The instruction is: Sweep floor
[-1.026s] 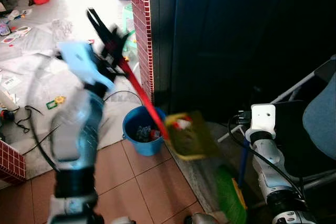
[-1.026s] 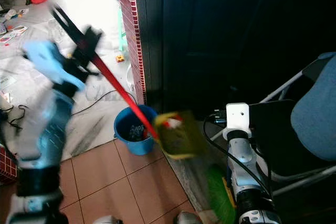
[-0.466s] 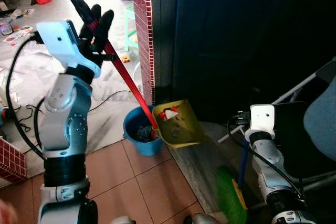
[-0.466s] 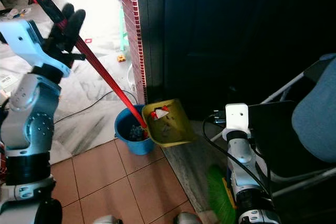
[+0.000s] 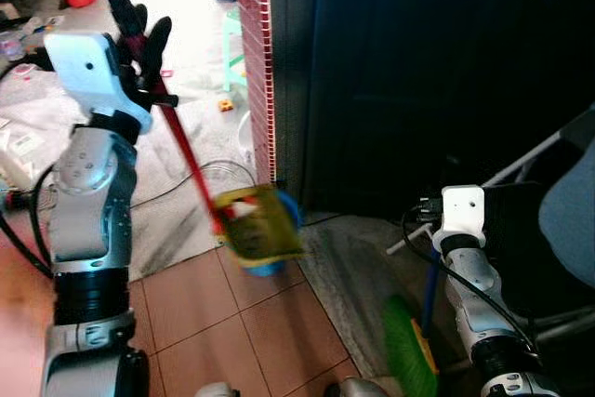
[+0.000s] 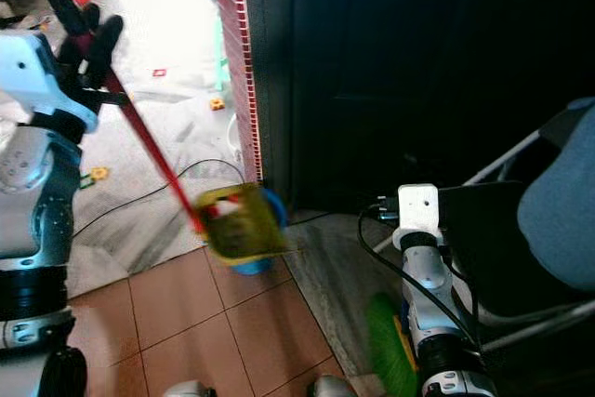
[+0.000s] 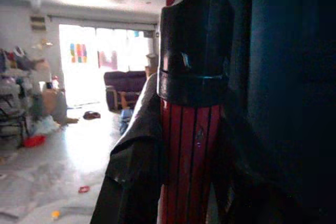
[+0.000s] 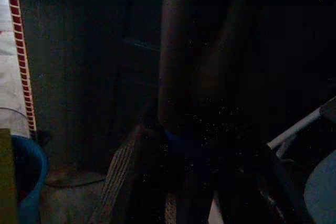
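Left gripper (image 5: 139, 39) is up high on your left, black fingers clamped around the red handle (image 5: 181, 146) of the dustpan; the wrist camera shows that red ribbed handle (image 7: 189, 161) pinched between the fingers just under its black cap. Handle slants down and right to the yellow dustpan (image 5: 257, 226), blurred, hanging in the air over the blue bucket (image 5: 270, 267), which peeks out below and behind it. Bucket stands on the tiled floor (image 5: 232, 323) beside the red brick pillar (image 5: 256, 53). Further right, your right arm (image 5: 474, 276) hangs low by the blue broom handle, green broom bristles (image 5: 409, 341) on the floor beside it. Right gripper's state: you cannot tell. Folding chair (image 5: 558, 192) at far right.
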You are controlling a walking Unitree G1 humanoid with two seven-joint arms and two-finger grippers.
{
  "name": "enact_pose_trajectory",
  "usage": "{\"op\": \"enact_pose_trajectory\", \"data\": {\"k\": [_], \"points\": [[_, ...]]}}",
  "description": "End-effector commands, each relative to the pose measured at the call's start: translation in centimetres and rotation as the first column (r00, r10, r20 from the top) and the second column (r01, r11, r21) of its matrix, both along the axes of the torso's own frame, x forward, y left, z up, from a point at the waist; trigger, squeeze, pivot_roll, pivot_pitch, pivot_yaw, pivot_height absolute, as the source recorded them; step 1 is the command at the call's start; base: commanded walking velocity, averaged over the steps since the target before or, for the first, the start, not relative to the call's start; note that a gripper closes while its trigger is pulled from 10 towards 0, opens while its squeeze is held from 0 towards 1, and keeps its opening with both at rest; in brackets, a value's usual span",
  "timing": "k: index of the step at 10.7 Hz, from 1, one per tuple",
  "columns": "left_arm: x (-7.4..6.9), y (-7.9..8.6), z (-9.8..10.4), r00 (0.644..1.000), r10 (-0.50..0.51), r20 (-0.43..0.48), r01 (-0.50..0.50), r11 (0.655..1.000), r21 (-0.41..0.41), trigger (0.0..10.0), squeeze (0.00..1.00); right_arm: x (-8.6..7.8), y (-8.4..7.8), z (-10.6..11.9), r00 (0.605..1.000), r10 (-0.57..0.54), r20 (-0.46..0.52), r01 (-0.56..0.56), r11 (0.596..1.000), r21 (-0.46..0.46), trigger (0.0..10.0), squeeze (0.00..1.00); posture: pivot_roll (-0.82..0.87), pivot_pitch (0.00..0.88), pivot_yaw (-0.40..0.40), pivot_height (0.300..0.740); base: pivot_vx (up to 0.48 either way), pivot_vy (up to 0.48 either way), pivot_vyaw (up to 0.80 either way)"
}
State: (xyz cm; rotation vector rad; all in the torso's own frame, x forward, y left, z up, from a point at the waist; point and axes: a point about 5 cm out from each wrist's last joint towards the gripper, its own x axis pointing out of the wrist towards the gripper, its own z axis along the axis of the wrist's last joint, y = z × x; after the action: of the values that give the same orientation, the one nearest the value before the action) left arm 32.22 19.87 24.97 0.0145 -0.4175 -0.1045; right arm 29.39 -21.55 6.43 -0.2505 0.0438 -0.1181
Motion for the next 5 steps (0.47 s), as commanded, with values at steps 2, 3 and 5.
{"op": "enact_pose_trajectory", "data": {"k": [2,3,5], "points": [[0.2,1.2,1.4,0.989,0.097,0.11,-0.102,0.994,0.036,10.0,0.0,0.0,0.1,-0.4,0.999,0.018,-0.028,-0.018,1.0,-0.011,10.0,0.0,-0.03,0.0,0.0,0.74,0.0,0.0,0.0],[0.4,1.2,1.2,0.985,0.12,0.121,-0.127,0.991,0.052,10.0,0.0,0.0,0.2,-0.3,0.999,0.02,-0.027,-0.021,1.0,-0.011,10.0,0.0,-0.03,0.0,0.0,0.74,0.0,0.0,0.0],[1.2,0.6,1.2,0.971,0.165,0.171,-0.186,0.976,0.116,10.0,0.0,0.1,0.3,-0.2,0.999,0.026,-0.023,-0.026,1.0,-0.008,10.0,0.0,-0.03,0.0,-0.004,0.74,0.0,0.0,0.0]]}}
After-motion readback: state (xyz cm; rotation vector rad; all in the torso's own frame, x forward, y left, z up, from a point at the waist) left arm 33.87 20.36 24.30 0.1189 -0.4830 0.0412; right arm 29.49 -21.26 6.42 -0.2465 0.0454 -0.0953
